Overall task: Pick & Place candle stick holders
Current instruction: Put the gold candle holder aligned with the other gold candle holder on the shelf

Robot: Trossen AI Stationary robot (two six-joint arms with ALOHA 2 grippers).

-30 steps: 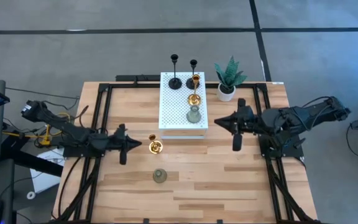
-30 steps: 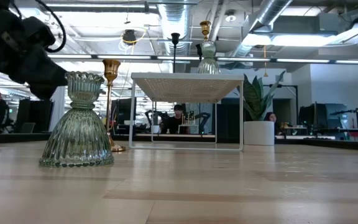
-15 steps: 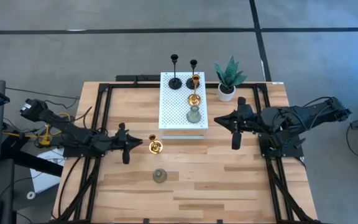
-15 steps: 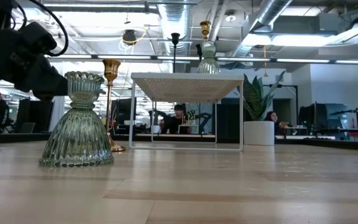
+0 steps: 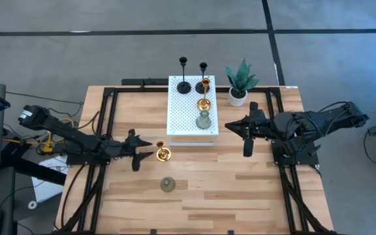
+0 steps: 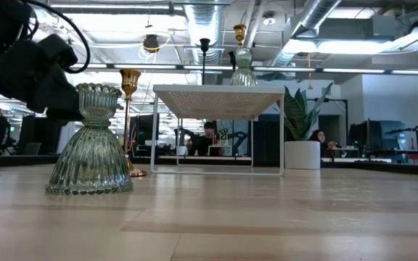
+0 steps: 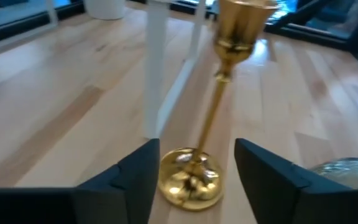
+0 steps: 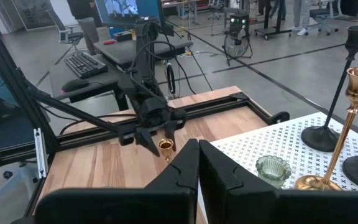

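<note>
Beside the white shelf [image 5: 192,106], left gripper [image 7: 194,180], jaws apart, flanks the gold holder [image 7: 213,118]: rigid, slick, top-heavy; grasp its stem. Right gripper [image 5: 229,127] waits, jaws together.

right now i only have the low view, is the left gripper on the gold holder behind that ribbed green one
observer: Not closed on it. The left wrist view shows the left gripper open, with the gold holder standing on the table between its fingers.
operator: and the right arm
observer: From above, the right gripper hangs shut beside the white stand, holding nothing.
operator: whats on that stand
observer: Four holders: two black holders, a second gold holder and a grey-green holder.
</note>
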